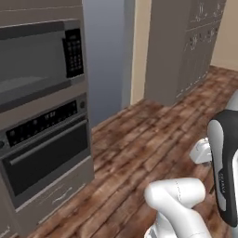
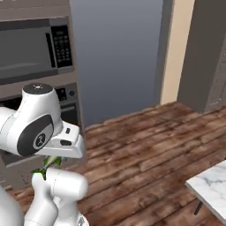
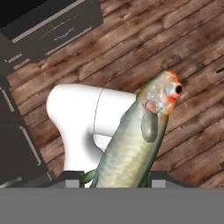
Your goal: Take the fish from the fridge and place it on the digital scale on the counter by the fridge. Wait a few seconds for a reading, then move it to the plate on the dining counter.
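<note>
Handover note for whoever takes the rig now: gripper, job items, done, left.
Gripper: shut on the fish, held over the wood floor, head pointing away from the hand.
Base faces the wall oven and microwave. A marble top corner sits at the right base view's lower right; can't tell which counter.
Done: fish picked up. Weighing can't be confirmed.
Left: set the fish on the plate, after the scale if not yet weighed.

From behind the arm's left we are looking forward and down at the wall oven (image 1: 44, 153), from its right sharing that oven (image 2: 66, 103) and plank floor (image 2: 145, 150), hand camera pointing close along the fish (image 3: 135, 144) toward floorboards.
</note>
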